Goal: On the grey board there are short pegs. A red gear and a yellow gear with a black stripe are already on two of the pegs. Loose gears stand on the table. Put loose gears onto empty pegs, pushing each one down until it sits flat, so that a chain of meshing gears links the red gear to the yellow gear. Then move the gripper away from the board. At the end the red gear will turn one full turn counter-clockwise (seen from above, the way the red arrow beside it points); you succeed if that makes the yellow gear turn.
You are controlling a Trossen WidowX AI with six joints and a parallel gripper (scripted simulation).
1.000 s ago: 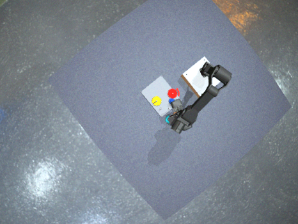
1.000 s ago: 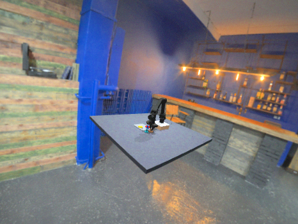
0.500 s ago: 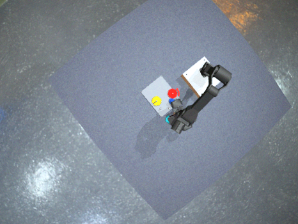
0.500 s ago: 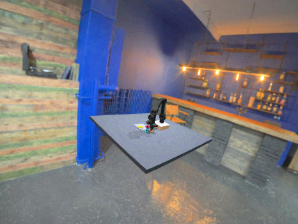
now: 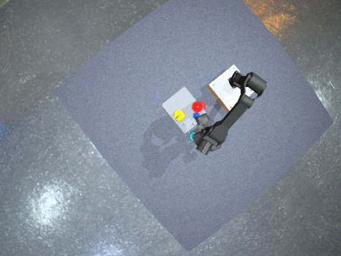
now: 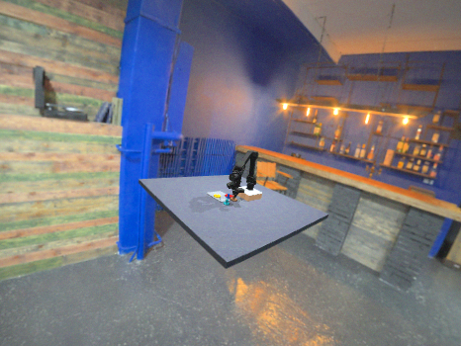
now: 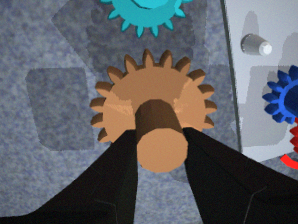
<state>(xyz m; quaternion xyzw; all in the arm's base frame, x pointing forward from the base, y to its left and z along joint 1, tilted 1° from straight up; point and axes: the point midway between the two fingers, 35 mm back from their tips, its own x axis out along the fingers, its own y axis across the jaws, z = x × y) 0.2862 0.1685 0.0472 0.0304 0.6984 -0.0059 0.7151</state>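
Gripper (image 7: 158, 137) clamped on orange gear (image 7: 150, 82)'s stem, beside grey board (image 5: 178, 99) (image 7: 260, 117). Pickup step; next needs straight lift, then carry to empty peg (image 7: 257, 45).

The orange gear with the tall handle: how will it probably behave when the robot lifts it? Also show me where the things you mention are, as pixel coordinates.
The orange gear (image 7: 117, 92) looks rigid, with thick, hard-edged teeth, so it probably will not bend. The tool (image 7: 158, 137) grips its smooth round handle (image 7: 162, 150), so it might twist a little. The wide toothed disc hangs below the grip, so it may tilt if bumped.
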